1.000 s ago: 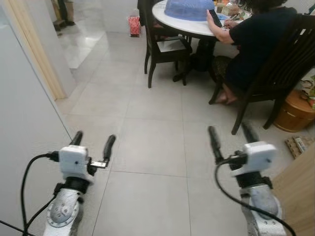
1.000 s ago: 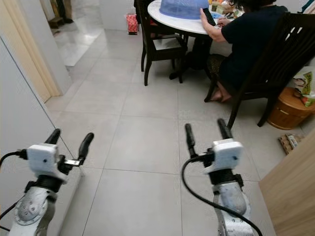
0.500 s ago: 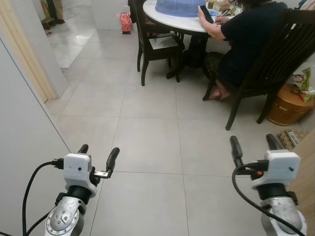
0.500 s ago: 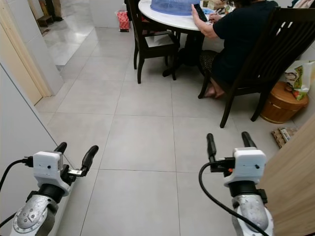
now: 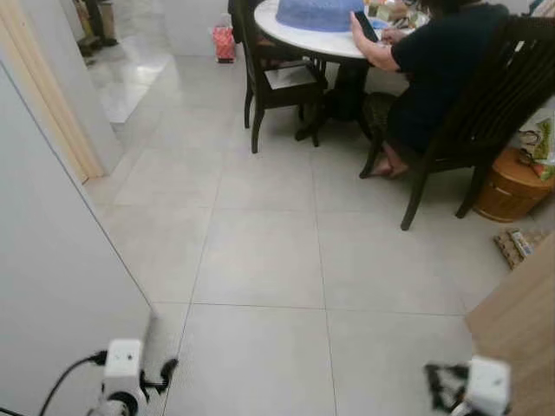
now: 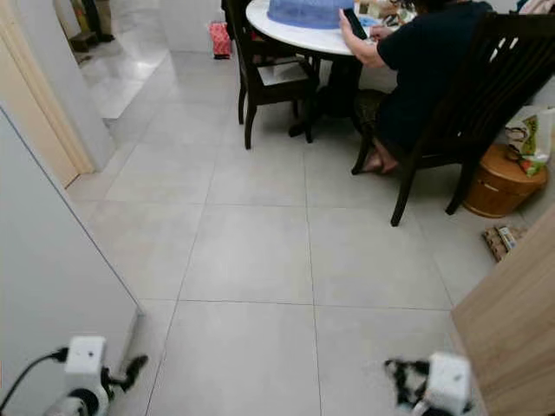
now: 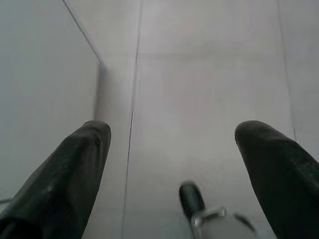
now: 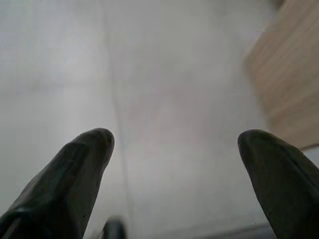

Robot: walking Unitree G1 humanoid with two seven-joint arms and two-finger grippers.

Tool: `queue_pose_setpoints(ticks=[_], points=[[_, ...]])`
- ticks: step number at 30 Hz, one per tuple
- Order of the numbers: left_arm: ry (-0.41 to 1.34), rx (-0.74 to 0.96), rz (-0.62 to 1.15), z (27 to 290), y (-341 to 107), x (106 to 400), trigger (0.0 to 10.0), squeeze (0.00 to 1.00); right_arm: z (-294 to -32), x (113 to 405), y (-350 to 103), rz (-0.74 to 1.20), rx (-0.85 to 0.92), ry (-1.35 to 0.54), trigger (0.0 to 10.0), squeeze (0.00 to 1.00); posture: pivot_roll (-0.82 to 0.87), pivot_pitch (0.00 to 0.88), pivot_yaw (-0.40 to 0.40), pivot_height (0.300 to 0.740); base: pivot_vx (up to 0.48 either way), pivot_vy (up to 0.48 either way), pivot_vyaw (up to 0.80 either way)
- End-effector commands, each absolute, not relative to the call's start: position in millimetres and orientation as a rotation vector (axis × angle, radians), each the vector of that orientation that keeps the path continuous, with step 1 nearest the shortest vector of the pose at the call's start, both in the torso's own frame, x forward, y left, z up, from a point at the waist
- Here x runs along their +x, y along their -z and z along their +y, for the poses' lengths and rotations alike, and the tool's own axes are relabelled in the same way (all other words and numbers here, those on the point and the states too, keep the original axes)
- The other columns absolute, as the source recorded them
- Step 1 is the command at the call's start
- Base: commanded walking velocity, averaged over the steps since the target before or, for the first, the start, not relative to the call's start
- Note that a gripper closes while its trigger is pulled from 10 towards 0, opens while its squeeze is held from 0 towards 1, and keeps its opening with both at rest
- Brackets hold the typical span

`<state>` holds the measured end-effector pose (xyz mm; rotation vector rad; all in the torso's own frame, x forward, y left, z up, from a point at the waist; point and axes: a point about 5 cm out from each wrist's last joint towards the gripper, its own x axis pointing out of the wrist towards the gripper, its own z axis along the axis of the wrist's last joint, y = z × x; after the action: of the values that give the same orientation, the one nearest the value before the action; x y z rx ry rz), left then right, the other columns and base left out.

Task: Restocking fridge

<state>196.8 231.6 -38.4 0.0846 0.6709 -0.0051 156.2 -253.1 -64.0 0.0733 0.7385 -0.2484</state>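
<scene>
Floor [image 5: 260,251] of pale grey tiles spreads from near to far. A white panel [image 5: 52,260], perhaps the fridge side, rises at near left, and a wooden panel [image 6: 512,321] stands at near right. At far right a person [image 5: 442,69] sits on a dark chair [image 5: 512,95] at a round white table [image 5: 312,35] bearing a blue cover [image 5: 321,10]. A second dark chair [image 5: 277,82] stands left of it. Left pincer [image 7: 172,134] hangs low with fingers wide apart over the tiles; right pincer [image 8: 174,139] likewise wide, holding nothing.
</scene>
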Motion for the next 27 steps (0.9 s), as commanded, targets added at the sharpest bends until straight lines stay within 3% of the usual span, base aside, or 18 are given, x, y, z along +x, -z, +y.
queue_pose_setpoints(ticks=[1, 6, 11, 27], points=[[0.026, 0.117, 0.702, 228, 44, 193, 10.0, 0.0, -251, 156, 66, 0.757, 0.072, 0.231, 10.0, 0.0, -0.17, 0.014, 0.002, 0.74, 0.0, 0.0, 0.0], [0.047, 0.182, 0.902, 221, 74, 179, 10.0, 0.0, -221, 139, 93, 0.953, 0.136, 0.143, 10.0, 0.0, -0.15, 0.009, 0.008, 0.74, 0.0, 0.0, 0.0], [-0.01, 0.2, 0.989, 225, 82, 167, 10.0, 0.0, -213, 139, 96, 0.985, 0.127, 0.14, 10.0, 0.0, -0.17, 0.003, 0.009, 0.74, 0.0, 0.0, 0.0], [-0.012, 0.186, 0.972, 221, 82, 172, 10.0, 0.0, -191, 147, 97, 0.999, 0.097, 0.06, 10.0, 0.0, -0.15, 0.007, 0.0, 0.74, 0.0, 0.0, 0.0]])
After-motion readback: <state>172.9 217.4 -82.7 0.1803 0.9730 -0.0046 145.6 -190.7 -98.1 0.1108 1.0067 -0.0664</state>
